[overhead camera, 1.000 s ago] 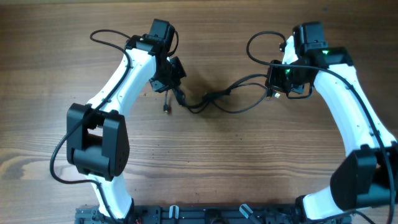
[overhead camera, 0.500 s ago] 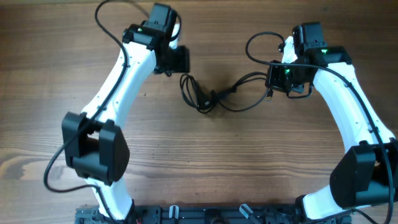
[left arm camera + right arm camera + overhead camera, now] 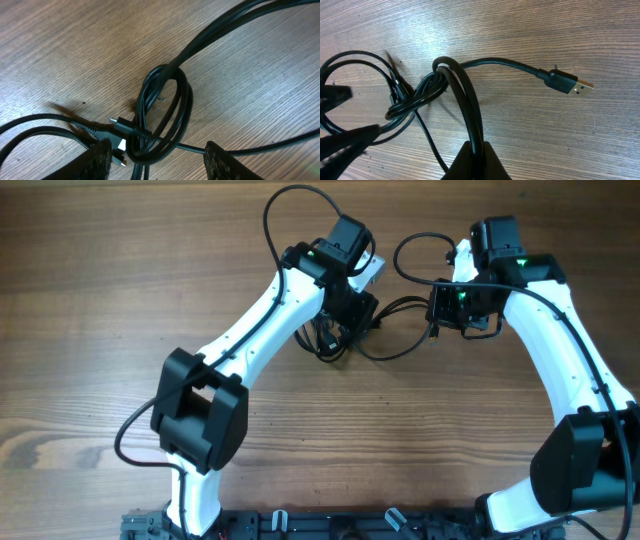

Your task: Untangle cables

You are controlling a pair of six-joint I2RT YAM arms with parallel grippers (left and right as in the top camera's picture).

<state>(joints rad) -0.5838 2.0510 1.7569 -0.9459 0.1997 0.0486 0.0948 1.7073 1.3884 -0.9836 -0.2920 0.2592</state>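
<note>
Thin black cables (image 3: 335, 350) lie knotted on the wooden table between my two arms. In the left wrist view the knot (image 3: 161, 112) is a tight double loop with a small plug (image 3: 119, 121) beside it. My left gripper (image 3: 160, 165) hovers open just over this knot, one finger (image 3: 100, 160) on each side, touching nothing. My right gripper (image 3: 477, 157) is shut on a doubled cable strand (image 3: 467, 100) that rises from the knot (image 3: 427, 90). A USB plug (image 3: 567, 83) lies free on the wood to the right. From above, the left gripper (image 3: 355, 315) covers the knot's top and the right gripper (image 3: 437, 320) sits at its right end.
Thicker black wires of the arms loop above the left arm (image 3: 290, 210) and beside the right arm (image 3: 415, 245). The black rail of the arm bases (image 3: 330, 525) runs along the near edge. Bare wooden table (image 3: 100, 280) spreads to the left.
My left gripper let go of the cable end at the left, opened, and swung right to hang over the knot. The released cable curled up. The right arm stayed still.
</note>
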